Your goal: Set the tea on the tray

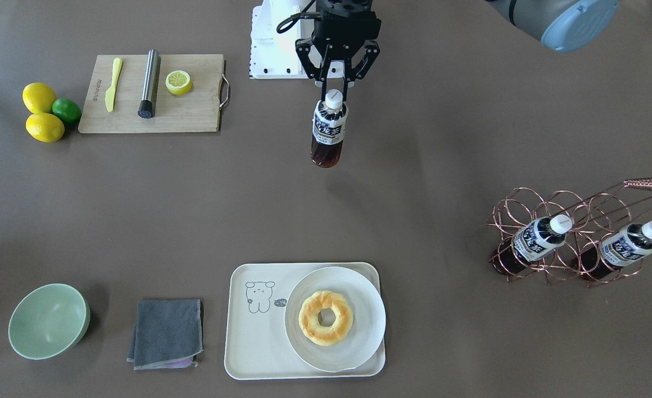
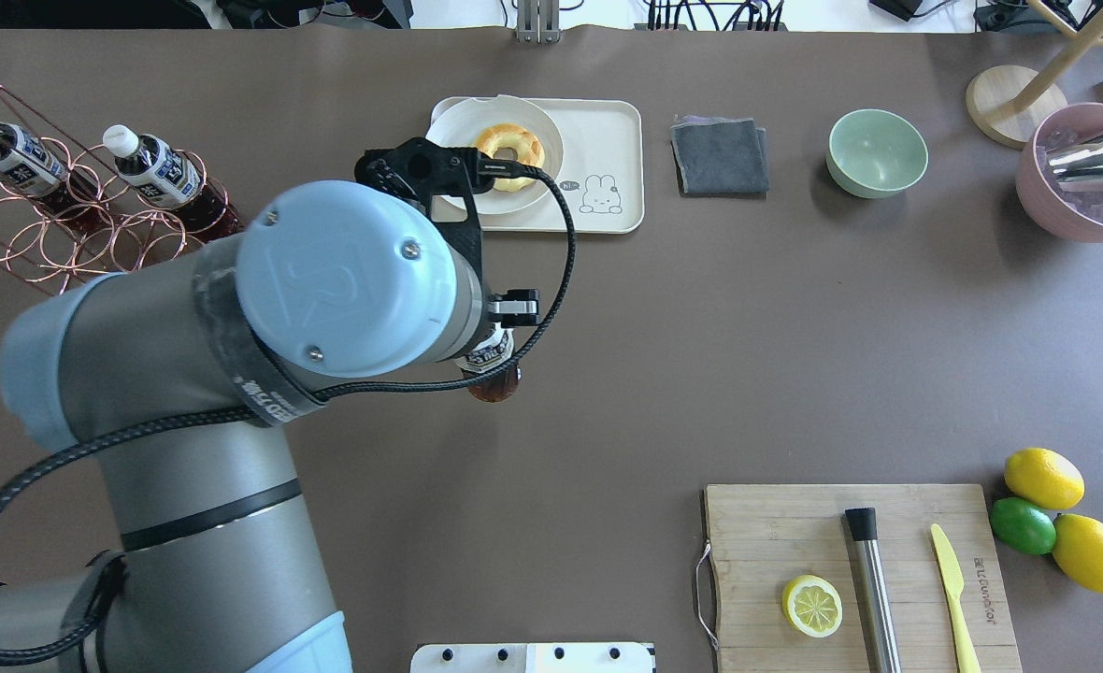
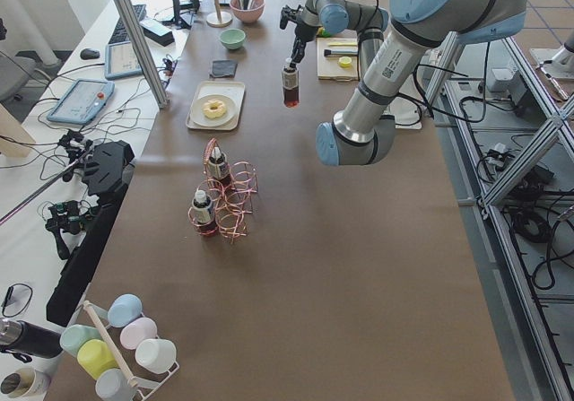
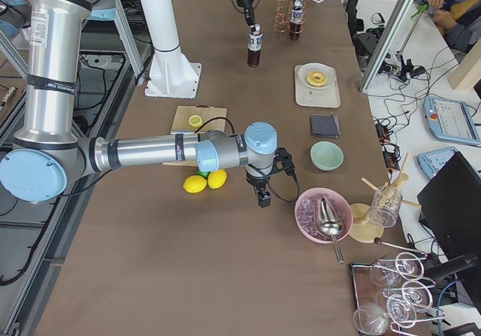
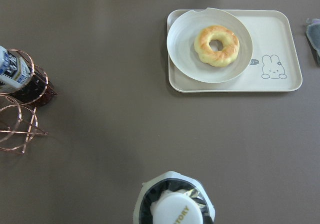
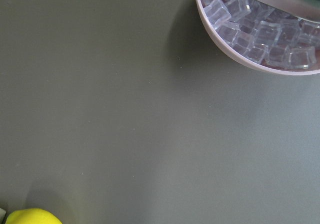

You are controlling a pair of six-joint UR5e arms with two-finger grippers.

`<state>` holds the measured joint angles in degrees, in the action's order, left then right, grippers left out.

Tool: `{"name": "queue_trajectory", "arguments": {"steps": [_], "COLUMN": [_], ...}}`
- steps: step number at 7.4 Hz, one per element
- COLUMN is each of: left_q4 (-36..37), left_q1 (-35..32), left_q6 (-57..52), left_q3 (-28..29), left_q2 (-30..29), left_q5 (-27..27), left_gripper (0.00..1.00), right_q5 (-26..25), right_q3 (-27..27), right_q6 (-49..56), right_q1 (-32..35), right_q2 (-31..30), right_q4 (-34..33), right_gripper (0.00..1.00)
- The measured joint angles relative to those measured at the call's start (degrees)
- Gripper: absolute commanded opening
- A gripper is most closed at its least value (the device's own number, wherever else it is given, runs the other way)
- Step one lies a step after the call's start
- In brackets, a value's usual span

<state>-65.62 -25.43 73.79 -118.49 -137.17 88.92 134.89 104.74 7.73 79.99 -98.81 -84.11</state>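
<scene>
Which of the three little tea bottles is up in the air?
The small clear plastic bottle of dark tea with a white cap, hanging from the left arm's jaws over bare table. The other two bottles sit in the copper wire rack.

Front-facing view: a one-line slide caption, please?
Left gripper holds the tea by its cap above the table; the tray with a plated donut lies farther out.

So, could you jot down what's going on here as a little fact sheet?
Held: tea, hanging upright above the table
Held by: left fingers, closed at its cap
Destination: tray, no bottle on it yet
Already on tray: plate with a doughnut
Free tray space: the rabbit-drawing side
Spare: two more bottles in the wire rack
Right fingers: near the ice bowl; open or shut unclear
</scene>
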Motion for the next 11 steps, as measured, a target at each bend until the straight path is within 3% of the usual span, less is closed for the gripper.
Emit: {"name": "queue_trajectory", "arguments": {"steps": [4, 9, 10, 11], "left_q4": [-5.1, -7.7, -8.2, -8.4], "left_q1": [3.4, 4.1, 4.4, 4.6], "left_q6": [1.9, 2.2, 2.2, 2.1], "left_q3": [6.5, 8.5, 8.7, 8.8], "left_q2": [-1.6, -1.2, -1.0, -0.8], "left_q5": [-2.0, -2.4, -2.5, -2.5], "left_gripper": [0.0, 0.0, 0.12, 0.72], "right_q5": [0.0, -0.1, -0.2, -0.2], "right_q3": [0.0, -0.1, -0.2, -0.5], "right_q6": [0.0, 0.0, 0.0, 0.0], "right_q1": [0.0, -0.2, -0.2, -0.3], "right_q2": [-0.1, -0.1, 0.0, 0.2], "right_q4": [0.0, -0.1, -0.1, -0.1], "right_gripper": [1.0, 1.0, 1.0, 1.0]}}
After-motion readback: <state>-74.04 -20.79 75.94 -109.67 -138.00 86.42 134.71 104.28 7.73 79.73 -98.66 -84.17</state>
